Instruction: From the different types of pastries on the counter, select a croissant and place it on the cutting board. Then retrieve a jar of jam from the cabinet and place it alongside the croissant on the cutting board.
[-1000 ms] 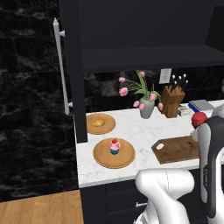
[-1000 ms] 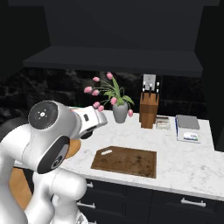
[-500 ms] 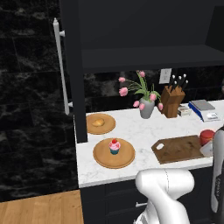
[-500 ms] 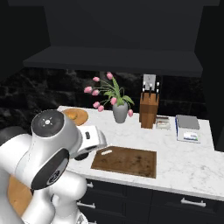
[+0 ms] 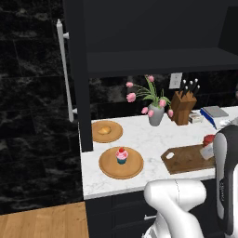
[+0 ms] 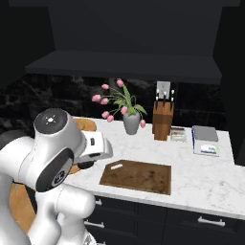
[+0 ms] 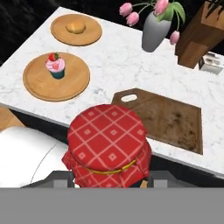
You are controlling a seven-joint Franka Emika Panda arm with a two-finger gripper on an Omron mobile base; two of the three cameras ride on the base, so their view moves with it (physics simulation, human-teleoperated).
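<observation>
The jar of jam (image 7: 108,151), with its red checked cloth cover, sits right in front of the hand camera. The claw's fingers show at both sides of its base, and the claw grips the jar. In the left base view the jar (image 5: 209,139) shows as a red spot at the far right edge of the cutting board (image 5: 188,158), beside the arm.

Taking the cutting board (image 7: 168,117) as the landmark: it lies bare on the white marble counter (image 7: 109,70), its small hole at the corner toward the plates. To its left, nearer the counter's front edge, a round wooden plate (image 7: 37,83) carries the pink-frosted cupcake (image 7: 56,66). Farther back on that side, a second round plate (image 7: 89,33) holds the croissant (image 7: 75,27). Behind the board stands a grey vase of pink tulips (image 7: 154,30), and right of it a wooden knife block (image 6: 162,118). Above all this hangs the dark cabinet (image 6: 129,40) with its deep shelf.
</observation>
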